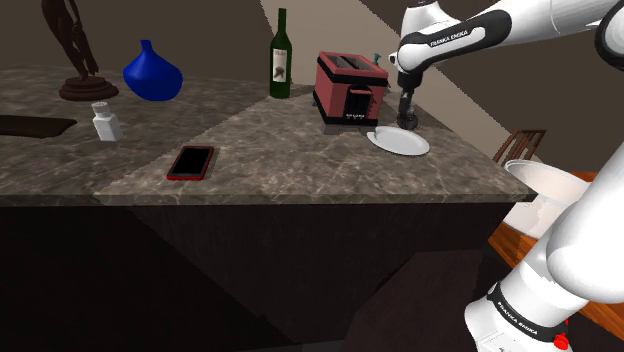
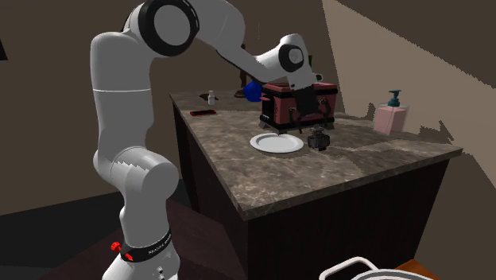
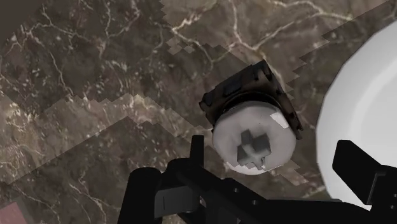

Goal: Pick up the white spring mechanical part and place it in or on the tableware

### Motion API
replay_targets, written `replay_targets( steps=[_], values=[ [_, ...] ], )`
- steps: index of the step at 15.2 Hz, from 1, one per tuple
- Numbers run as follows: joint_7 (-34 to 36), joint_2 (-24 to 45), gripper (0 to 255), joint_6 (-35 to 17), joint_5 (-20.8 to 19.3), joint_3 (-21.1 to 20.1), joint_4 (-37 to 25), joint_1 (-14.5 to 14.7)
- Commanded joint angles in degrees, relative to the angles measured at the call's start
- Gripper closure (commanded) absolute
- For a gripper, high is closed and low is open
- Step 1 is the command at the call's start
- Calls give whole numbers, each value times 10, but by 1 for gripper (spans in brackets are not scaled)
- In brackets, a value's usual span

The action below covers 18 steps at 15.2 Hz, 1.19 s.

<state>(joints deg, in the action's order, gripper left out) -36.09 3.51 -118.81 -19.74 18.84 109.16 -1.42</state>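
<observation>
Black fingers [image 3: 198,153] of the gripper [image 3: 272,147] stand apart on either side of the spring part [image 3: 251,137] without clasping it. One finger is just beside it and the other is clear of it, over the plate's rim. From the shoulder view's lower right the white arm [image 1: 470,35] arches up and leftward over the marbled counter [image 1: 300,150], its wrist turned straight down near the red toaster [image 1: 348,88]. The white plate [image 1: 398,142] lies in front of the toaster. The spring part, white-faced with a dark housing, sits on the counter just beside the plate.
</observation>
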Motion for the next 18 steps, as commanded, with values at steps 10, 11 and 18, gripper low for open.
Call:
replay_targets(
  steps=[10,11,18],
  values=[
    [0,9,0,-27,-1,3,16,-4],
    [0,9,255,-27,-1,3,16,-4],
    [-1,8,255,-25,0,4,15,-5]
  ],
)
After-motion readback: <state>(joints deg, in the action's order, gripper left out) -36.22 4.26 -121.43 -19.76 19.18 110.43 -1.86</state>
